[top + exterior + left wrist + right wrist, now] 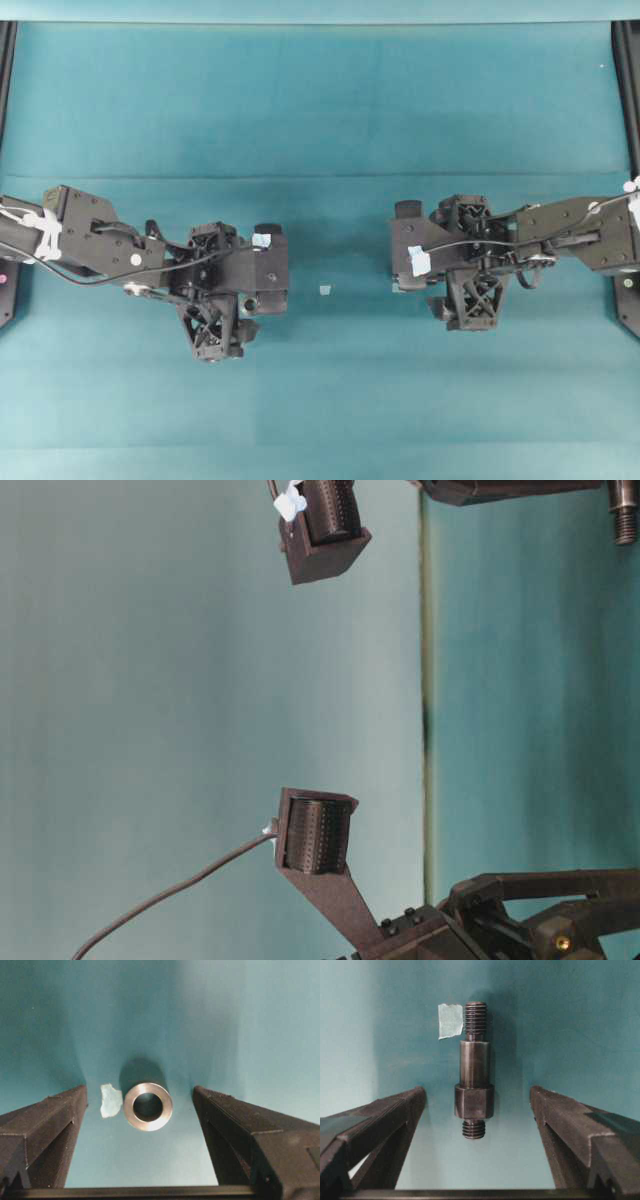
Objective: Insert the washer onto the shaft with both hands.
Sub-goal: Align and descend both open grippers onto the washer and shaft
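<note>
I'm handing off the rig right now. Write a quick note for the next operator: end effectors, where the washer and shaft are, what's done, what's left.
Left end effector: open, empty, fingers either side of the washer without touching it.
Right end effector: open, empty, fingers flanking the shaft.
Washer lies flat on the teal table beside a pale tape scrap. Shaft lies on the table, threaded end next to a tape square.
Done: both lined up over their parts.
Left: grasp both, lift, slide washer onto shaft.
</note>
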You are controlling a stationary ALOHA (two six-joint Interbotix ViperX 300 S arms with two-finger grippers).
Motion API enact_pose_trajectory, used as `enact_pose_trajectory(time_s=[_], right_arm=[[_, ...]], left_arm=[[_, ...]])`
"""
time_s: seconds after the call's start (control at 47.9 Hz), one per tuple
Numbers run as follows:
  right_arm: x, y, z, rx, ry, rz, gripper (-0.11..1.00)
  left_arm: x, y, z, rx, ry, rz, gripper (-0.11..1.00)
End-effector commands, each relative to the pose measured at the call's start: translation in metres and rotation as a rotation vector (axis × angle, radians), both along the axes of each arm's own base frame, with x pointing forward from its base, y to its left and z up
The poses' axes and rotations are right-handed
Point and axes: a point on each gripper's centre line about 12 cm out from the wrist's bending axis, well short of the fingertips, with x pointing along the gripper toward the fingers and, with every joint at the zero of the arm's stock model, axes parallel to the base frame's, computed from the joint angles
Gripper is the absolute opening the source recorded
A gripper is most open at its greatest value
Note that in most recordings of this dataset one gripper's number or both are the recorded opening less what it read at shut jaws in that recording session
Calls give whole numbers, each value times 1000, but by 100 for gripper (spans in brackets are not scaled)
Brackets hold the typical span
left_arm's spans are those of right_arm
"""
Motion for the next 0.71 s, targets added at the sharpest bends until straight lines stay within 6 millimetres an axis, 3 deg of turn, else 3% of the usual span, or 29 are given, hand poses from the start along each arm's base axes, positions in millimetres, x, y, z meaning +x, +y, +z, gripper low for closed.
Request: enact_pose_trajectory(time_s=[0.0,0.69], right_arm=[[1,-1,2,0,-14,-3,92],[1,-2,2,0,-9,-8,91]], left_arm=[[0,-11,0,-4,-1,-28,90],[0,-13,1,-4,-1,-31,90]])
